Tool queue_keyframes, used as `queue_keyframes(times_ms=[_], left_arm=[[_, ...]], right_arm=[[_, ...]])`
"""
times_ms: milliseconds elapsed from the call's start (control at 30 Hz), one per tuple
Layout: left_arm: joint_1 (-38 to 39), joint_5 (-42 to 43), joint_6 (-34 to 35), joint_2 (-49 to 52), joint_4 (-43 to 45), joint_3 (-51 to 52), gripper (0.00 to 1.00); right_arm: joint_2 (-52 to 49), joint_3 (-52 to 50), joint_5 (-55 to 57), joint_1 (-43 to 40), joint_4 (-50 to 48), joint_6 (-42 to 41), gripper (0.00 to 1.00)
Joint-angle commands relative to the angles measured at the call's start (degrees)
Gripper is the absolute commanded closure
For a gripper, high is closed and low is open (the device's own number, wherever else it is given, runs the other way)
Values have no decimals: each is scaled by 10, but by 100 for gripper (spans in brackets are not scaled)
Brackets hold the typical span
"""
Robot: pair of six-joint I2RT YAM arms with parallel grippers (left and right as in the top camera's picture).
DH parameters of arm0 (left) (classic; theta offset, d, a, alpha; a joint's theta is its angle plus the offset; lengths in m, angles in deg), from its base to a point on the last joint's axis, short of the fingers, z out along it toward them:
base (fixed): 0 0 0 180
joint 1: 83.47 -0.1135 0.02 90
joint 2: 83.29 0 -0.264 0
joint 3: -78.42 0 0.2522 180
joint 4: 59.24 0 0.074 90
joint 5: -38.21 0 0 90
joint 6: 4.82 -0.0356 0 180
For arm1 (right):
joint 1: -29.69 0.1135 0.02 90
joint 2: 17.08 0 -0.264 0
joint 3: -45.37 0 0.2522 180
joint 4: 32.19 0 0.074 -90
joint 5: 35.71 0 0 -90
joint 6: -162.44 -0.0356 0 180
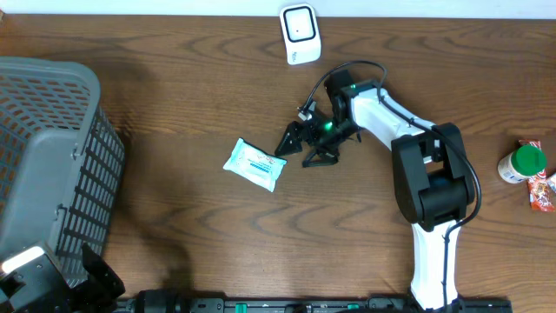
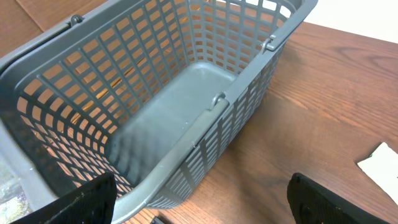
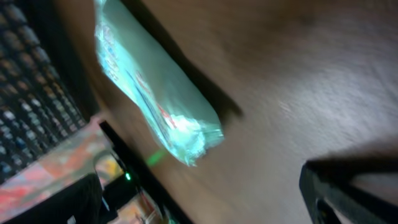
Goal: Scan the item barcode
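Grey plastic lattice makes up the basket (image 1: 52, 165), the one container in sight, and it stands on the wooden table (image 1: 174, 78) well to the left of the packet of wipes (image 1: 254, 164). The left wrist view looks at a slant into the basket (image 2: 186, 106): slotted walls, a handle folded along each long rim, and a smooth grey floor that shows from end to end. The packet – pale blue and white, lying flat and slightly askew on the wood – is out on the table and not in the basket; a white corner at the right edge of the left wrist view (image 2: 379, 165) may be that same packet, though I cannot tell for sure. Just beside the packet's right end hovers the right gripper (image 1: 292, 155), its two black fingers spread wide and pointing at the packet without touching it. From its own camera the right gripper (image 3: 205, 205) shows a finger at each lower corner, with the packet (image 3: 155, 99) lying blurred ahead of them, a green glow on its near end. The left gripper (image 2: 205, 211), far to the left of the packet by the basket's near corner, also has its fingers well apart with nothing between them. Beyond the packet, toward the far edge, stands a white scanner (image 1: 300, 33). Well to the packet's right sit a green-lidded bottle (image 1: 524, 163) and red wrappers (image 1: 540, 191).
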Motion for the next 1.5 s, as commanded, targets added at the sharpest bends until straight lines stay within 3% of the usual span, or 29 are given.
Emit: queue_keyframes(times_ms=[0, 433, 467, 567, 600, 767, 1067, 1233, 1333, 1367, 1400, 1433, 1467], left_arm=[[-2, -2, 1, -4, 0, -2, 12], [-2, -2, 1, -4, 0, -2, 12], [-2, -2, 1, -4, 0, -2, 12], [-2, -2, 1, -4, 0, -2, 12], [-2, -2, 1, -4, 0, -2, 12], [-2, -2, 1, -4, 0, -2, 12], [-2, -2, 1, -4, 0, -2, 12], [-2, -2, 1, -4, 0, -2, 12], [-2, -2, 1, -4, 0, -2, 12], [-2, -2, 1, -4, 0, -2, 12], [-2, -2, 1, -4, 0, -2, 12], [-2, -2, 1, -4, 0, -2, 12], [-2, -2, 1, -4, 0, -2, 12]], right_arm=[[-16, -60, 37, 14, -54, -50, 1], [-28, -128, 168, 123, -204, -194, 1], [-38, -128, 187, 131, -216, -214, 11], [-54, -128, 226, 143, -250, -231, 82], [-53, -128, 268, 146, -262, -235, 99], [-14, -127, 320, 139, -281, -225, 99], [219, -127, 450, 116, -171, -68, 98], [316, -127, 697, 138, -72, -66, 98], [334, -127, 755, 145, -29, -66, 99], [333, -128, 725, 145, -21, -65, 84], [328, -128, 666, 143, -17, -59, 50], [323, -129, 612, 141, -17, -54, 29], [315, -131, 547, 137, -20, -53, 1]])
